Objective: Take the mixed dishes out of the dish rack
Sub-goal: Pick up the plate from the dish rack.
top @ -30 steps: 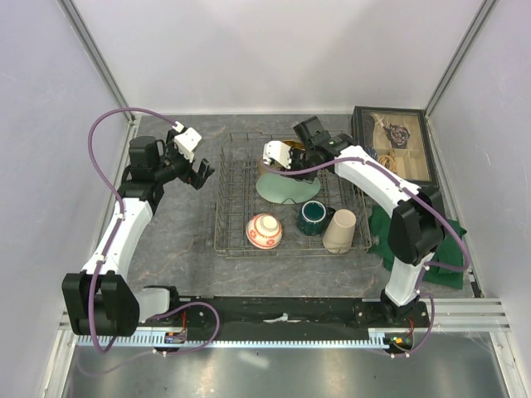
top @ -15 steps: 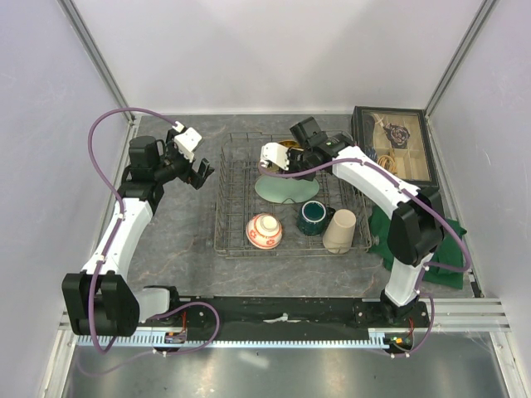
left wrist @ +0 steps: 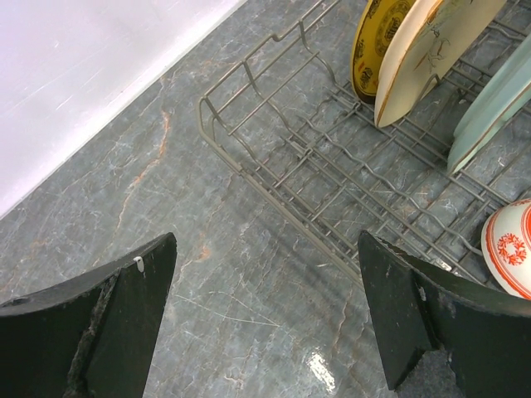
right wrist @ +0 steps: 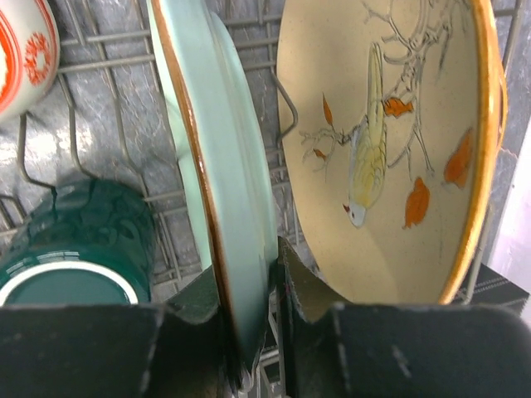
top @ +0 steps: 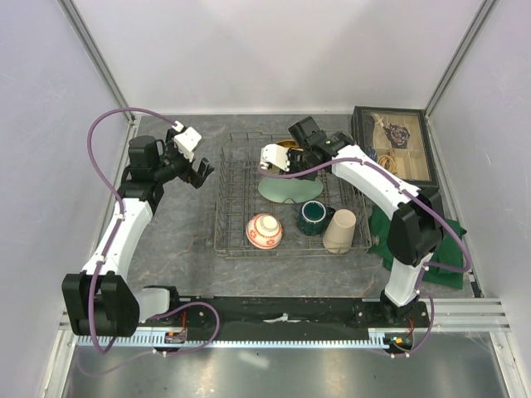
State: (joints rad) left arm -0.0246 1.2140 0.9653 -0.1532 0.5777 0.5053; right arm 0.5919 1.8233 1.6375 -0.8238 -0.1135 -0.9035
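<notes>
The left tool (top: 201, 172) hovers over the bench (top: 178, 240) just left of the dish rack (top: 235, 199), fingers wide apart. Along the rack's near side sit the small red-and-white bowl (top: 264, 230), dark green mug (top: 313, 217) and beige tumbler (top: 339, 230). Farther back, the right tool (right wrist: 249, 332) is clamped on the rim of the pale green plate (right wrist: 224, 166), just beside the gold-brown patterned plate (right wrist: 382, 141).

Small leftward drift of the right gripper (right wrist: 249, 311)
Clamped on the rim of the pale green plate (top: 290, 191), it has crept a little toward the worktop's left edge over the last second, and the plate's outline in the top view has shifted slightly.
</notes>
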